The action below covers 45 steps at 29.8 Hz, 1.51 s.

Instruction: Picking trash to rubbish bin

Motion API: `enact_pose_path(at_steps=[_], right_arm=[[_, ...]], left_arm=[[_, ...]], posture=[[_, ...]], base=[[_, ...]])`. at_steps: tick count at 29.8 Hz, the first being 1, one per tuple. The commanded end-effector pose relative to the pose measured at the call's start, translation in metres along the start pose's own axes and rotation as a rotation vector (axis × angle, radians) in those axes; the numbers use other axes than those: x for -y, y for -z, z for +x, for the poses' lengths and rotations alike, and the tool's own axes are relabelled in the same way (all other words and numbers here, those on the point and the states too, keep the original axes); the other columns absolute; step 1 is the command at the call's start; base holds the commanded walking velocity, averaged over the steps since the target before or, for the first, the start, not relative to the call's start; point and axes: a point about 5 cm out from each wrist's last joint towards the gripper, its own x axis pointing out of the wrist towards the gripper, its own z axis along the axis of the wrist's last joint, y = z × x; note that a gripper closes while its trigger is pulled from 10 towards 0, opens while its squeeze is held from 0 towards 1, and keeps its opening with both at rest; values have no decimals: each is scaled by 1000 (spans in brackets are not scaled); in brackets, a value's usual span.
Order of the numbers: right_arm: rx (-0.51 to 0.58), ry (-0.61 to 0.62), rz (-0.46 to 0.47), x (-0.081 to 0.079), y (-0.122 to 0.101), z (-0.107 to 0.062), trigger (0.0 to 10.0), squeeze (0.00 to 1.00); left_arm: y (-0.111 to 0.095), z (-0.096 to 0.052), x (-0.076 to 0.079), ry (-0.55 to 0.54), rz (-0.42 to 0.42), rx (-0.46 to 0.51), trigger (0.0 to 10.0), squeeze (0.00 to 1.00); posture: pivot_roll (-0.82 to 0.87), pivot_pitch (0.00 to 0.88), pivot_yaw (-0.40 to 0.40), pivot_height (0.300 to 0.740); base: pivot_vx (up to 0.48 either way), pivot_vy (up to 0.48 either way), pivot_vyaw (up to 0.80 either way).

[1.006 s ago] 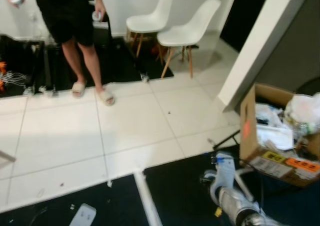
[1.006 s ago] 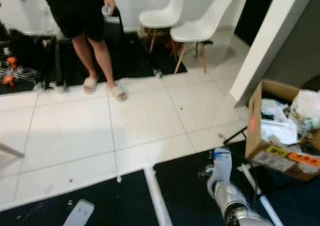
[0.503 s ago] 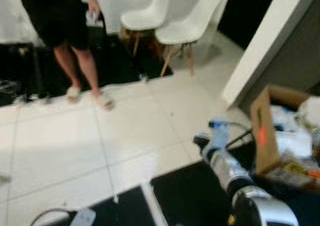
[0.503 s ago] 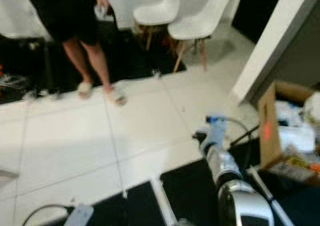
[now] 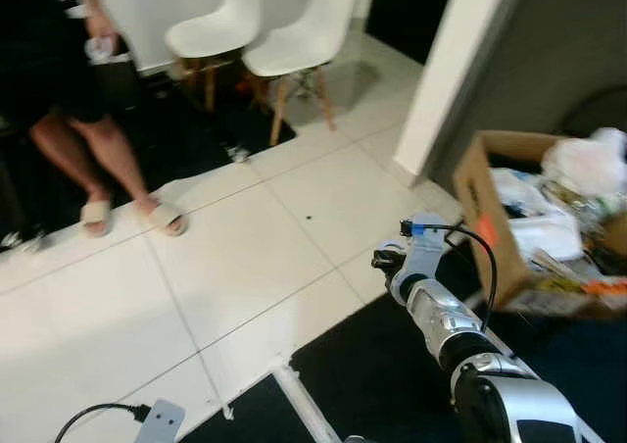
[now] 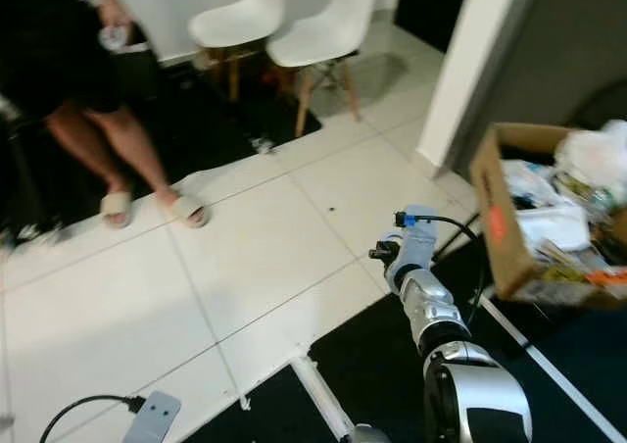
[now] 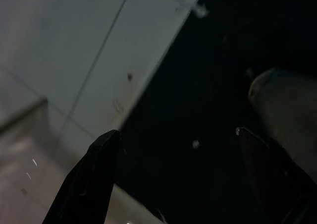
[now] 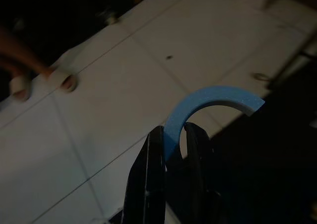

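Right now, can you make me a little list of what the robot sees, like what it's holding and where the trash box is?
right tool: shut on a curved blue piece, held out over the white tiled floor
left tool: open, fingers apart, above the edge of a black mat
cardboard box: on the robot's right, full of trash
person: standing on the robot's left, in sandals
white chairs: two, side by side by the wall
grey gadget with cable: part of the robot's left arm

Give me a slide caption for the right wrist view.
Right pincer shut on a curved blue foam strip above white floor tiles.
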Motion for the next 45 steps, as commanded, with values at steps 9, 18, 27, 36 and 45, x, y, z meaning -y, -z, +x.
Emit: enact_pose_path(at_steps=[9, 18, 27, 36, 45], right_arm=[[-33, 17, 10, 3, 7, -2, 10000, 0], [12, -38, 19, -9, -6, 4, 10000, 0], [73, -52, 34, -15, -17, 7, 10000, 0], [71, -45, 29, -15, -22, 8, 10000, 0], [85, -36, 29, -14, -24, 8, 10000, 0]], left_arm=[[6, -1, 3, 13, 14, -15, 10000, 0], [5, -1, 4, 17, 1, -10, 10000, 0], [4, 0, 4, 31, 4, -10, 10000, 0], [5, -1, 5, 37, 5, -12, 10000, 0], [6, -1, 6, 39, 2, -14, 10000, 0]], posture=[[93, 25, 7, 740], [93, 25, 7, 740], [96, 20, 1, 740], [100, 16, -3, 740], [102, 19, -3, 740]], base=[[0, 0, -800], [0, 0, -800], [150, 0, -444], [347, 0, -622], [348, 0, -800]])
